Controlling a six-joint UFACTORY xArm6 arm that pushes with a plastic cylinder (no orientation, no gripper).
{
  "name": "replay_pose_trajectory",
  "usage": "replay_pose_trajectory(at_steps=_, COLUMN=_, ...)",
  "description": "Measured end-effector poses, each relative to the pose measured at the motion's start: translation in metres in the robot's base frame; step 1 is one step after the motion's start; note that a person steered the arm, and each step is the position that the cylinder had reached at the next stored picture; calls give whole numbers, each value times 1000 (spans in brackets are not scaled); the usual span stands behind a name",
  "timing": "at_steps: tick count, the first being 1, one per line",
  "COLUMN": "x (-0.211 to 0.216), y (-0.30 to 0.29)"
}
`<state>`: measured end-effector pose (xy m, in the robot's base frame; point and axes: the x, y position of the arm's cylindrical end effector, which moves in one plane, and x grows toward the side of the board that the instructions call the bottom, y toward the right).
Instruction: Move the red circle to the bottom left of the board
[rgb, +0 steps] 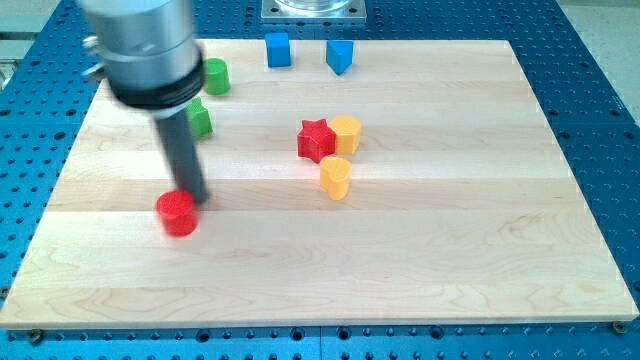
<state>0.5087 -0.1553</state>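
Observation:
The red circle (178, 212) lies on the wooden board (430, 250), left of centre and below the middle. My tip (193, 197) stands right at the red circle's upper right edge, touching it or nearly so. The rod rises from there to the grey arm body at the view's top left.
A green block (216, 76) and a second green block (200, 119) sit near the arm, partly hidden by it. Two blue blocks (278, 49) (340, 56) lie at the top edge. A red star (316, 139), a yellow block (346, 133) and a yellow heart-like block (336, 177) cluster mid-board.

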Motion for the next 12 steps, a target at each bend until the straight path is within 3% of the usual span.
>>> replay_pose_trajectory(at_steps=1, x=33, y=4)
replay_pose_trajectory(at_steps=2, x=21, y=67)
replay_pose_trajectory(at_steps=4, x=108, y=7)
replay_pose_trajectory(at_steps=5, x=84, y=-39)
replay_pose_trajectory(at_steps=6, x=72, y=0)
replay_pose_trajectory(at_steps=7, x=61, y=-45)
replay_pose_trajectory(at_steps=8, x=75, y=-61)
replay_pose_trajectory(at_steps=10, x=-78, y=-17)
replay_pose_trajectory(at_steps=12, x=-143, y=-67)
